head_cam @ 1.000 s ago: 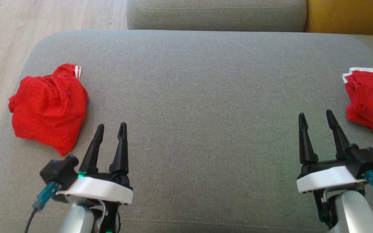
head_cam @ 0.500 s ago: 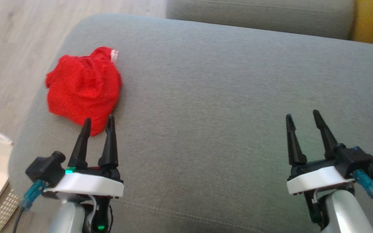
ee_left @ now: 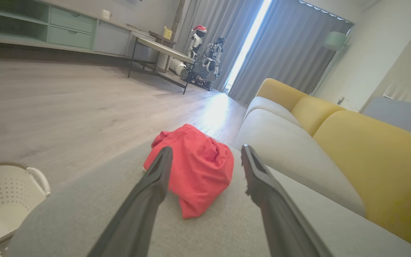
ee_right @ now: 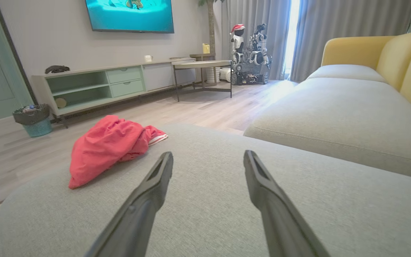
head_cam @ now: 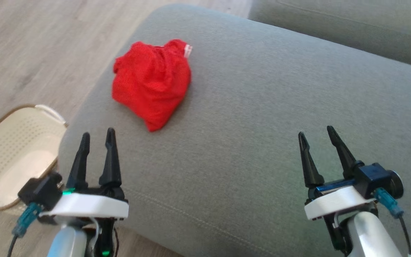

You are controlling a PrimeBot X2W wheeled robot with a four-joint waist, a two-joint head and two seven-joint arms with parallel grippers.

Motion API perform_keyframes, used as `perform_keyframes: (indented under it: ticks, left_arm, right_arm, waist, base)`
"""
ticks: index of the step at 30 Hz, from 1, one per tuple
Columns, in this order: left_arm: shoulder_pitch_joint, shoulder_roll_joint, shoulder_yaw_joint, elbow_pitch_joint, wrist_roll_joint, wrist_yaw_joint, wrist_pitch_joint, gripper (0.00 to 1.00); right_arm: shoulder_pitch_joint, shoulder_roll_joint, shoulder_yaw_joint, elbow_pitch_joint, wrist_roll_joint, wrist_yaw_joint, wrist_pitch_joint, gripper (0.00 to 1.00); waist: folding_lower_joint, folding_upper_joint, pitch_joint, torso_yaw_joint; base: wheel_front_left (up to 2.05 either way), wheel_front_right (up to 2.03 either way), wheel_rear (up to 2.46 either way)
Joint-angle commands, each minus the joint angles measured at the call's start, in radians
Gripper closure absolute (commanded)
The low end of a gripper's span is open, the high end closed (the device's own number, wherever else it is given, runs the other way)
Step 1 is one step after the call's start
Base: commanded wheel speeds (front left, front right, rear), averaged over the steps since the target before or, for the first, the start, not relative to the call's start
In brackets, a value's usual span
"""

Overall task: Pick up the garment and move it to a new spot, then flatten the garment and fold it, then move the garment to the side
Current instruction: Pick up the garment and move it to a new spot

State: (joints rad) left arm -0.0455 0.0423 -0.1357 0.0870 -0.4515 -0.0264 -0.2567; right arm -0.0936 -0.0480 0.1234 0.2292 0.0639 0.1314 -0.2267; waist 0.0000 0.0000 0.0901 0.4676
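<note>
Left gripper (head_cam: 97,132): two long dark fingers spread apart, nothing between them, over near-left edge of broad grey fabric ottoman cushion (head_cam: 262,107); right gripper (head_cam: 315,130): fingers likewise spread, empty, over cushion's near-right part; crumpled red mesh garment with white trim (head_cam: 152,84) lies heaped on cushion ahead of left gripper, apart from both grippers; cream perforated plastic basket (head_cam: 9,157) on pale wood-plank floor (head_cam: 48,43), just beside cushion's left edge; yellow-backed sofa (ee_left: 369,150) beyond cushion.
</note>
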Motion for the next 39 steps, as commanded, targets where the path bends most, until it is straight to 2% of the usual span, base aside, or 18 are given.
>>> perform_keyframes:
  ticks: [1,13,22,29,34,39]
  left_arm:
    - [-0.014,0.008,0.044,-0.039,-0.007,0.005,-0.005,0.0]
    - [0.014,0.008,0.074,-0.067,-0.024,0.022,-0.005,0.0]
    - [-0.036,0.008,0.1,-0.046,-0.021,0.006,-0.005,0.0]
    - [-0.171,0.008,0.153,0.074,-0.002,-0.05,-0.005,0.0]
    - [-0.299,0.008,0.204,0.235,0.001,-0.083,-0.005,0.0]
    - [-0.44,0.043,0.217,0.419,-0.005,-0.1,-0.005,0.0]
  right_arm:
    - [-0.039,-0.002,0.032,-0.026,0.011,-0.001,0.003,0.0]
    - [-0.055,-0.002,0.09,0.0,0.032,-0.001,0.005,0.0]
    - [-0.053,-0.002,0.04,-0.027,0.015,-0.001,0.015,0.0]
    - [-0.083,-0.012,-0.002,-0.099,-0.034,-0.001,0.066,0.0]
    - [-0.103,-0.024,-0.018,-0.156,-0.059,-0.001,0.097,0.0]
    - [-0.117,-0.032,-0.018,-0.205,-0.075,-0.001,0.12,0.0]
  waist:
    - [0.0,0.0,-0.01,0.032]
    - [0.0,0.0,-0.012,0.047]
    - [0.0,0.0,0.029,0.014]
    - [0.0,0.0,0.149,-0.039]
    - [0.0,0.0,0.217,-0.075]
    - [0.0,0.0,0.265,-0.107]
  base:
    - [0.0,0.0,0.0]
    - [0.0,0.0,0.0]
    - [0.0,0.0,0.0]
    - [0.0,0.0,0.0]
    - [0.0,0.0,0.0]
    - [0.0,0.0,0.0]
